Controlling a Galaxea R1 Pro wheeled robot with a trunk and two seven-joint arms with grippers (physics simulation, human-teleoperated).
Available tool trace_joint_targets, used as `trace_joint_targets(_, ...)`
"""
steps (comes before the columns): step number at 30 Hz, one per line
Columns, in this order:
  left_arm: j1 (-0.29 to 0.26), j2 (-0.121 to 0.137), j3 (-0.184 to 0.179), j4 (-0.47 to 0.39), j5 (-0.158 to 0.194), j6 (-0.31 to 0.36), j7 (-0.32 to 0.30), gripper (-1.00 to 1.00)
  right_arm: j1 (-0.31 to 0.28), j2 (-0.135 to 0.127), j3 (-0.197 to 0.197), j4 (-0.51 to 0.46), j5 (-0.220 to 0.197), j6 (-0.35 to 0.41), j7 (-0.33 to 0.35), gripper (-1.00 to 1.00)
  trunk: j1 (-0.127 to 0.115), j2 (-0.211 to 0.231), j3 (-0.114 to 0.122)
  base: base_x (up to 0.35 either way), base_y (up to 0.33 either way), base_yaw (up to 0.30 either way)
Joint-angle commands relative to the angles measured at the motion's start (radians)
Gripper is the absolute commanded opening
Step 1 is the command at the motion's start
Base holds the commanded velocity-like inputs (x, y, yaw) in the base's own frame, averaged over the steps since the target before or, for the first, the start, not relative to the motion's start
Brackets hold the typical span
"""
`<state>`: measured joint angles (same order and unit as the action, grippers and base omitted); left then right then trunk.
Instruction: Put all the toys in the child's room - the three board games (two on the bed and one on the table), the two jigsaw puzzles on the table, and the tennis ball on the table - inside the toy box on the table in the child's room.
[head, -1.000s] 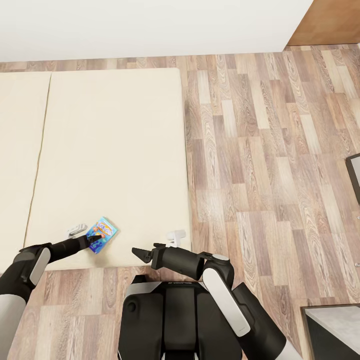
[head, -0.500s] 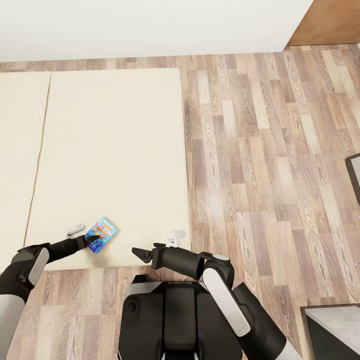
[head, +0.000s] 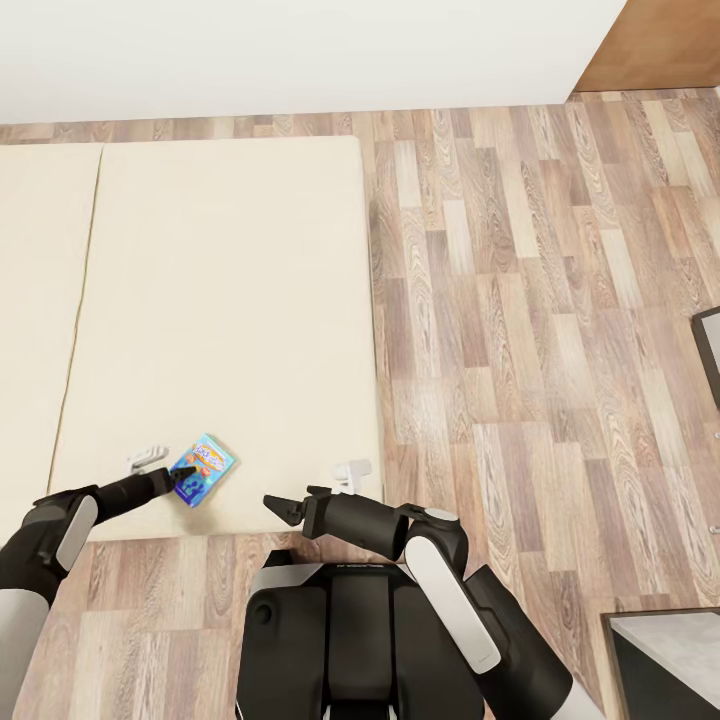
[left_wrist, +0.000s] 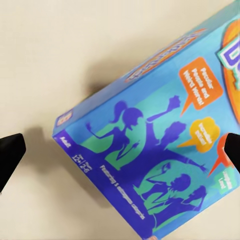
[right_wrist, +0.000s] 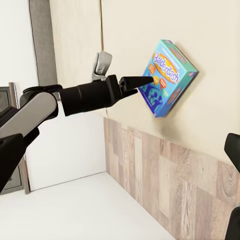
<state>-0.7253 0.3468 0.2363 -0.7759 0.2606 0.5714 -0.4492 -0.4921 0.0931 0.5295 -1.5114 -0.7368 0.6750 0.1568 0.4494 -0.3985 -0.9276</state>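
Observation:
One board game (head: 203, 469), a blue box with orange speech bubbles, lies flat on the cream bed (head: 220, 300) near its front edge. My left gripper (head: 180, 482) is open at the box's near-left corner. In the left wrist view the board game (left_wrist: 155, 145) lies close up between the two black fingertips (left_wrist: 11, 154), and the left gripper (left_wrist: 120, 150) spans its corner. My right gripper (head: 288, 506) hangs open over the bed's front edge, right of the box and apart from it. The right wrist view looks at the board game (right_wrist: 167, 75) and the left gripper (right_wrist: 137, 81) from the side.
Two small grey-white parts are mounted on my wrists, one left of the box (head: 148, 459) and one near the bed's front right corner (head: 352, 470). Wood-plank floor (head: 540, 330) spreads to the right. A grey table corner (head: 668, 640) shows at the bottom right.
My left arm has drawn back slightly to the left along the box's corner. The box and the right arm have stayed put.

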Motion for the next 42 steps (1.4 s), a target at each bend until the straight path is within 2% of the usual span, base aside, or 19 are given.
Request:
trace_joint_targets(1,0.0,0.0,0.002,0.0,0.005,0.004,-0.002,1.0,0.0,0.0,-0.001,0.0,0.001,0.005,0.003,1.0,0.001,-0.002,-0.001,0.0,0.0,0.0)
trace_joint_targets(11,-0.001,-0.003,0.001,0.0,0.005,-0.048,-0.001,1.0,0.0,0.0,-0.002,0.0,0.002,0.005,0.003,1.0,0.001,-0.002,-0.001,0.0,0.0,0.0)
trace_joint_targets(42,0.0,-0.012,-0.008,0.001,0.005,-0.085,-0.002,1.0,0.0,0.0,-0.001,0.0,0.002,0.005,0.003,1.0,0.001,-0.002,-0.001,0.0,0.0,0.0)
